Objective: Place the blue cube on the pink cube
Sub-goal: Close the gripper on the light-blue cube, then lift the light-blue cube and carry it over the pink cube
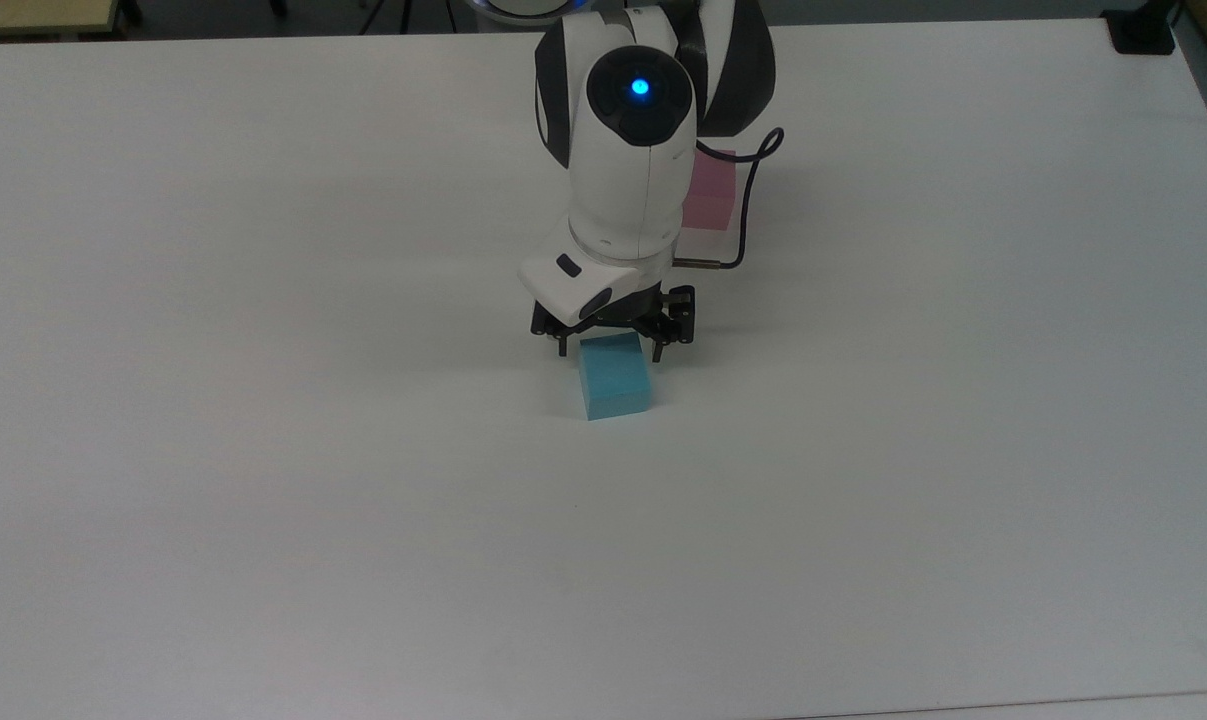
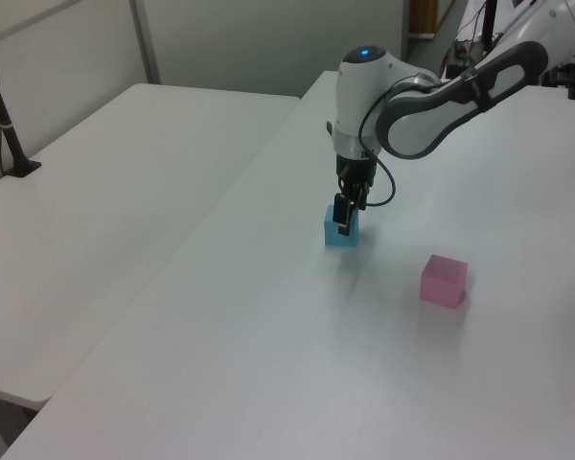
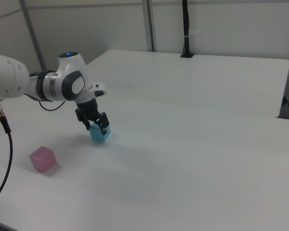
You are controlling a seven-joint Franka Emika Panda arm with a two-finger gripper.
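**White tabletop with two cubes**

A plain white tabletop carries two small cubes. The blue cube sits flat near the middle of the surface. The pink cube rests flat well apart from it, toward the left view's right and, in the right view, toward the left. A second white tabletop adjoins along a seam in the left view.

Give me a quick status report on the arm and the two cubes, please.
End effector open, straddling blue cube. Blue cube on table, not lifted. Pink cube apart, top bare. Nothing between them.
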